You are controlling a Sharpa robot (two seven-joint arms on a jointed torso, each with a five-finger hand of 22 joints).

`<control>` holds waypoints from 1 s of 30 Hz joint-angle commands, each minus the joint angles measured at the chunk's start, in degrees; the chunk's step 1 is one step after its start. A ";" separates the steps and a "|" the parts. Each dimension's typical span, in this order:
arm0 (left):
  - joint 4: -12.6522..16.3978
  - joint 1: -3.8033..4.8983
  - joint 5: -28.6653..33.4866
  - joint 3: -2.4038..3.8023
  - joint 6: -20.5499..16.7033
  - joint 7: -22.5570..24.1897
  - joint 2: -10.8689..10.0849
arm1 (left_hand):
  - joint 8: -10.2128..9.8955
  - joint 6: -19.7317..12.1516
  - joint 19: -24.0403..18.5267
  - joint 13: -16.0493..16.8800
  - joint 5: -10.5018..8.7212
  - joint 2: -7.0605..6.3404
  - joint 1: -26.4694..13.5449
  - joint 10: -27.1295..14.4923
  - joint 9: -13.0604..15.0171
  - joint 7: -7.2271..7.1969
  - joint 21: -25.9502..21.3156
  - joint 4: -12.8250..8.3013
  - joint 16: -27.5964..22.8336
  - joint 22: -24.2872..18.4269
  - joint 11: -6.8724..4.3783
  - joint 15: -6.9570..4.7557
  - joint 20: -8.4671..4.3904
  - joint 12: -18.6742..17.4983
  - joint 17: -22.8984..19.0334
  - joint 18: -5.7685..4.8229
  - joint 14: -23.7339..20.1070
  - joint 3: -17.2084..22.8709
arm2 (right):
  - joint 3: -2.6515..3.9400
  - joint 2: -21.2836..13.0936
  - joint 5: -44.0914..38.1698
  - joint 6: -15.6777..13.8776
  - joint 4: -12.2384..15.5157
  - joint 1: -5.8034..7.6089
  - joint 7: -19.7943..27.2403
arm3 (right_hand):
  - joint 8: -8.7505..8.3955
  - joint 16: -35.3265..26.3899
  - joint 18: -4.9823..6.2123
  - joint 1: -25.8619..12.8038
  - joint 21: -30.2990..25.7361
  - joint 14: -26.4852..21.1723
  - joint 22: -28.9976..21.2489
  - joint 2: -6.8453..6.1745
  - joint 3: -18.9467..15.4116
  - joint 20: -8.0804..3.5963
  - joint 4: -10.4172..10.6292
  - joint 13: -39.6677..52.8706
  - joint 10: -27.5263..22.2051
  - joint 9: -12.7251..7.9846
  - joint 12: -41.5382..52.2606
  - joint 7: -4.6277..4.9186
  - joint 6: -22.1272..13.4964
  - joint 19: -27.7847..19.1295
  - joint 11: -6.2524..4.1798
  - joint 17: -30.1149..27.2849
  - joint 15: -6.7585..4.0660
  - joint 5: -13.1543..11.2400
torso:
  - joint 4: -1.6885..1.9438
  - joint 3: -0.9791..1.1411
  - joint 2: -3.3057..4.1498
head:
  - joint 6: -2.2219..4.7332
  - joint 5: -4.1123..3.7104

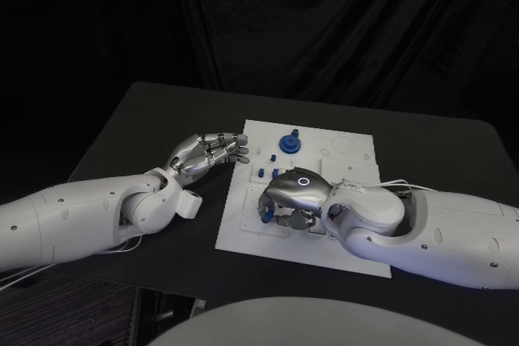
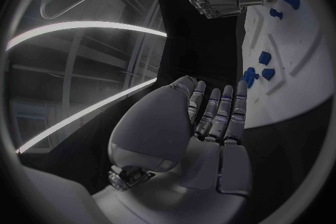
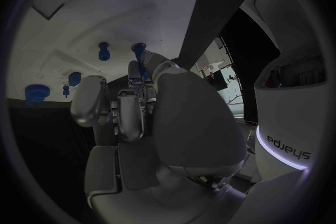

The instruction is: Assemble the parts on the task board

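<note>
Task board: I see the white plate in the middle of the black table, its long sides running from the near edge toward the far edge.

Left hand: I have it hovering just off the board's left edge, near the far left corner. Its fingers are lightly curled and spread, with nothing in them. My left wrist view shows the palm bare and the fingers straight.

Right hand: it is down over the near half of the board, fingers bent toward the plate. It has hold of a small blue part.

Blue gear part: it stands near the board's far edge, apart from both hands.

Small blue parts: a cluster sits mid-board by the left edge, just beyond my right hand. My right wrist view shows several of them ahead of the fingers.
</note>
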 commanded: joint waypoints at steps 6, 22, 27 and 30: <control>0.06 -0.21 0.16 0.04 0.89 3.79 0.03 | 0.33 -0.04 -0.35 -0.09 -0.09 0.61 -0.08 -0.32 -0.06 0.37 -0.36 -0.05 0.41 0.07 -0.05 -0.02 -0.14 0.37 -0.02 -0.70 -0.33 0.41 | -0.17 -0.57 -0.47 0.98 0.71 -0.32 -1.50 | 0.34 -0.20 -0.29 -0.82 -0.04 0.38 8.43 0.54 -0.02 -0.08 -0.31 0.12 0.31 0.61 -0.24 0.72 1.19 -0.36 0.00 0.07 -0.20 0.11 | 0.02 0.00 0.00 | -0.01 -0.02; 0.06 -0.30 0.16 0.04 0.91 3.24 0.07 | 0.36 -0.06 -0.38 -0.08 -0.21 0.64 -0.20 -0.34 -0.09 0.41 -0.37 -0.01 0.44 0.08 -0.01 -0.01 -0.15 0.41 -0.02 -0.72 -0.40 0.46 | -0.16 -0.12 -0.47 3.16 0.35 -0.31 -3.01 | -3.44 -1.14 -0.02 -1.84 -1.95 -0.27 7.90 0.39 0.72 0.46 -0.50 0.42 -1.61 0.35 -1.81 1.84 -4.92 -1.33 1.10 -1.15 0.69 -1.22 | 0.03 -0.03 -0.01 | -0.01 -0.11; 0.03 -0.31 0.16 0.04 0.95 3.10 0.14 | 0.36 -0.06 -0.38 -0.08 -0.21 0.64 -0.20 -0.34 -0.09 0.41 -0.37 -0.01 0.44 0.08 -0.01 -0.01 -0.15 0.41 -0.02 -0.72 -0.40 0.46 | -0.16 0.36 -0.46 3.12 0.04 -0.31 -2.90 | -8.89 -1.72 0.16 -3.52 -3.33 -0.83 7.54 -0.95 1.14 1.58 0.58 0.32 -6.10 -2.67 -3.52 0.69 -13.38 -2.06 2.66 -1.95 2.00 -3.58 | 0.06 -0.03 0.01 | -0.01 -0.19; 0.02 -0.31 0.16 0.04 0.97 3.03 0.16 | 0.36 -0.06 -0.38 -0.08 -0.21 0.64 -0.20 -0.34 -0.09 0.41 -0.37 -0.01 0.44 0.08 -0.01 -0.01 -0.15 0.41 -0.02 -0.72 -0.40 0.46 | -0.16 0.55 -0.46 3.04 -0.08 -0.31 -2.80 | -9.87 -2.21 0.38 -4.20 -4.52 -1.34 7.24 -1.42 0.53 2.28 1.04 0.49 -8.43 -3.98 -3.75 0.00 -16.11 -2.65 3.47 -2.66 2.69 -4.89 | 0.03 -0.03 0.00 | -0.01 -0.13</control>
